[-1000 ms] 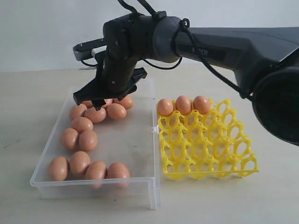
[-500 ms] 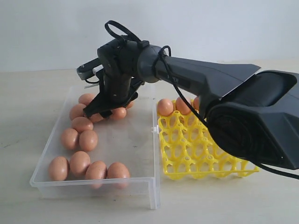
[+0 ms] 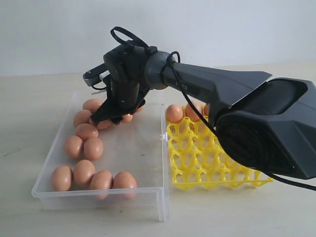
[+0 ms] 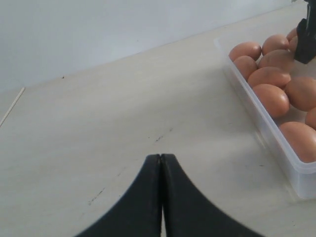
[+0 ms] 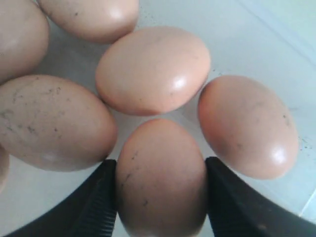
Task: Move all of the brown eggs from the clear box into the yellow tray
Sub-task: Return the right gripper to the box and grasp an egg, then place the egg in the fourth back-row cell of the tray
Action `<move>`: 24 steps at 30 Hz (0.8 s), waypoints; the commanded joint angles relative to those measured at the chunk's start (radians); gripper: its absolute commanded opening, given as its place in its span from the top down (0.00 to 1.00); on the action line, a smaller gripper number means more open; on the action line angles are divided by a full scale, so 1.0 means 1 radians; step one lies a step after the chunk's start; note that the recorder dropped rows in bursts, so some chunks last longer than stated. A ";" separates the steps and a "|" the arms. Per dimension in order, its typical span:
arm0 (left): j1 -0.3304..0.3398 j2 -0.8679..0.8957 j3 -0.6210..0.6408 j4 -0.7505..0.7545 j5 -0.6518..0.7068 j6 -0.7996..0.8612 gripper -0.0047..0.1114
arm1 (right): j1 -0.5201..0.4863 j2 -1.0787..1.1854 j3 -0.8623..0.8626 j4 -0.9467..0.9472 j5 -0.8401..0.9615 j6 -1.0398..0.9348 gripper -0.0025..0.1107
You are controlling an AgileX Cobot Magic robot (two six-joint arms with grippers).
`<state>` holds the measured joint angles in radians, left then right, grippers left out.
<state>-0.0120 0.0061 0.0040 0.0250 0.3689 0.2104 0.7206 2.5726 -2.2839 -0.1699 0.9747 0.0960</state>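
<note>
The clear box (image 3: 140,148) lies left of the yellow tray (image 3: 217,158). Several brown eggs (image 3: 84,172) rest along the box's left side and near end. Three eggs (image 3: 174,113) show in the tray's far row, with the arm hiding the space beside them. My right gripper (image 3: 114,118) is down among the eggs at the box's far end. In the right wrist view both its fingers (image 5: 101,197) press the sides of one brown egg (image 5: 161,177), with other eggs (image 5: 153,69) close around it. My left gripper (image 4: 161,157) is shut and empty over bare table, left of the box (image 4: 276,143).
The right arm (image 3: 222,89) stretches over the tray from the right and covers part of its far row. The box's low walls (image 3: 98,197) ring the eggs. Bare table lies left of the box, and a plain wall stands behind it.
The right arm dropped lower into the far end of the box, and its jaws closed in around one egg. The eggs in the box and tray stayed put.
</note>
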 commanded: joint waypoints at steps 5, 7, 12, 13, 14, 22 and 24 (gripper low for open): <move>0.002 -0.006 -0.004 0.000 -0.006 -0.005 0.96 | -0.030 -0.263 0.284 -0.024 -0.279 0.029 0.98; 0.002 -0.006 -0.004 0.000 -0.006 -0.005 0.96 | -0.045 -0.355 0.448 -0.024 -0.443 0.055 0.98; 0.002 -0.006 -0.004 0.000 -0.006 -0.005 0.96 | -0.105 -0.567 0.871 0.009 -0.889 0.061 0.98; 0.002 -0.006 -0.004 0.000 -0.006 -0.005 0.96 | -0.123 -0.609 0.957 0.025 -0.975 0.059 0.98; 0.002 -0.006 -0.004 0.000 -0.006 -0.005 0.96 | -0.138 -0.649 1.024 0.044 -1.041 0.052 0.98; 0.002 -0.006 -0.004 0.000 -0.006 -0.005 0.96 | -0.306 -0.855 1.469 0.179 -1.397 -0.051 0.98; 0.002 -0.006 -0.004 0.000 -0.006 -0.005 0.96 | -0.349 -0.875 1.541 0.179 -1.478 -0.051 0.98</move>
<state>-0.0120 0.0061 0.0040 0.0250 0.3689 0.2104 0.4235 1.7358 -0.8296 0.0000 -0.3735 0.0623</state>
